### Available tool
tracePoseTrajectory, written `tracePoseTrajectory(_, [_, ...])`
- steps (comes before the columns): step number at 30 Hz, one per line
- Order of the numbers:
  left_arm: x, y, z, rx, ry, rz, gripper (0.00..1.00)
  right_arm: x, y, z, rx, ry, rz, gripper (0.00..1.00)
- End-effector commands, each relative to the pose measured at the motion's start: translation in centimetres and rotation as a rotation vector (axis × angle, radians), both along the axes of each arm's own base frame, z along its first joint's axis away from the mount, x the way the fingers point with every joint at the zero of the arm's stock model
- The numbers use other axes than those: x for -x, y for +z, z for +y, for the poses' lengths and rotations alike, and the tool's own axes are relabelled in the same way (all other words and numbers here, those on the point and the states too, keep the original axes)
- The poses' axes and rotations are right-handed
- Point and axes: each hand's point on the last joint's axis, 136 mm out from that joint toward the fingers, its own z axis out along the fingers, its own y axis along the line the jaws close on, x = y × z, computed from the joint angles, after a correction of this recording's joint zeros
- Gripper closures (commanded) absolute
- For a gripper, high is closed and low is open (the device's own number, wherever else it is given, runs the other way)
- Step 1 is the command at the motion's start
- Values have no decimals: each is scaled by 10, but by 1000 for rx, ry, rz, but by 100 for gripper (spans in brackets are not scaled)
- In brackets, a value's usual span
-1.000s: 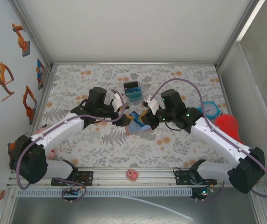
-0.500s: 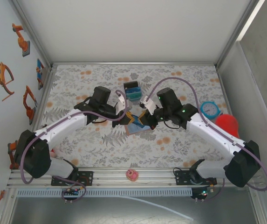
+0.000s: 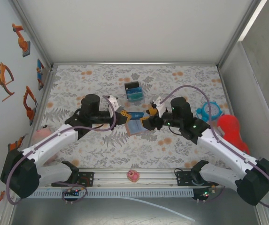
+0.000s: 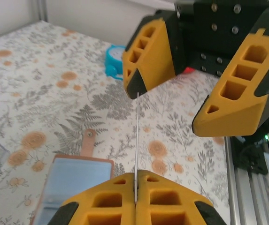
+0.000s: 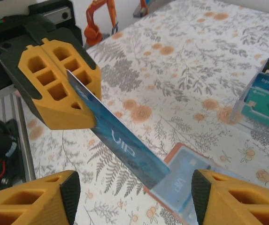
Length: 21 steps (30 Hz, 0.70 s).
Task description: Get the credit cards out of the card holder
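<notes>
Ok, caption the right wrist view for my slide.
The left gripper clamps a blue VIP card, the open right gripper flanking it, over the card holder.

At the bottom edge, the left gripper (image 4: 136, 179) has its two yellow honeycombed fingers pressed together on a thin pale credit card (image 4: 137, 136), seen edge-on as a fine white upright line. The card's far end reaches the dark tip of one yellow finger of the right gripper (image 4: 169, 107), whose black body fills the top right; whether they touch is unclear. That gripper's fingers stand spread wide apart. Below left, the tan-brown folding card holder (image 4: 75, 180) lies flat on the floral tablecloth (image 4: 40, 93), blue-grey pocket up, its snap tab pointing away. A round teal clock (image 4: 115, 57) sits farther back.
</notes>
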Motion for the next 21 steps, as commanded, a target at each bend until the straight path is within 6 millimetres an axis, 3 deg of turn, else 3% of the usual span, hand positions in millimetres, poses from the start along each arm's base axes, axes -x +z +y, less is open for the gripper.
tracePoseTrajectory(1, [-13,39,5,182,136,-2,100,-4,39,3,-222,3,-34,36])
tracePoseTrajectory(6, [-4,56,5,261,110,29,100,2,46,14,-294,86,-18,39])
tracePoseTrajectory(16, [12,66,1,307,23,51,100,10,66,28,-374,212,-47,50])
tracePoseTrajectory(21, [13,66,-2,319,3,66,100,13,68,27,-377,226,-69,86])
